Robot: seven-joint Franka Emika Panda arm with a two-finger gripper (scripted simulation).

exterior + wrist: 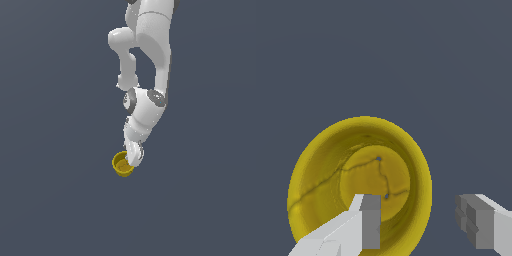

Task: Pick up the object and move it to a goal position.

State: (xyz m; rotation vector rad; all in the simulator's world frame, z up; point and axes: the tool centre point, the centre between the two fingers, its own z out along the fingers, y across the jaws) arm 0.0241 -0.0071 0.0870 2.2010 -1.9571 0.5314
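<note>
**Asker:** Where are the fingers, and what are they doing?

**Describer:** The fingers (423, 227) are spread apart, with a wide gap between them. In the wrist view one finger (367, 220) reaches down inside the hollow of the yellow cup (321, 175), in front of its inner floor. The other finger (478, 220) sits outside the cup, past its rim, over the bare grey desk (456, 75). So one side of the cup's wall stands between the two fingers. I cannot tell whether either finger touches the wall

**Asker:** What does the cup look like?

**Describer:** It is small, round and open at the top, a bright yellow. Its wall narrows slightly toward a flat round floor. Thin dark lines, like cracks, run across the inside and the floor. It stands upright on the desk

**Asker:** And further out?

**Describer:** In the exterior view the cup (121, 165) sits a little below the middle of the picture. The fingers (134, 159) come down onto its rim on the exterior view's right. Above them the white arm (150, 60) with grey joints rises to the top edge of the picture. The desk (50, 150) is a plain dark blue-grey surface that fills the whole scene
</note>
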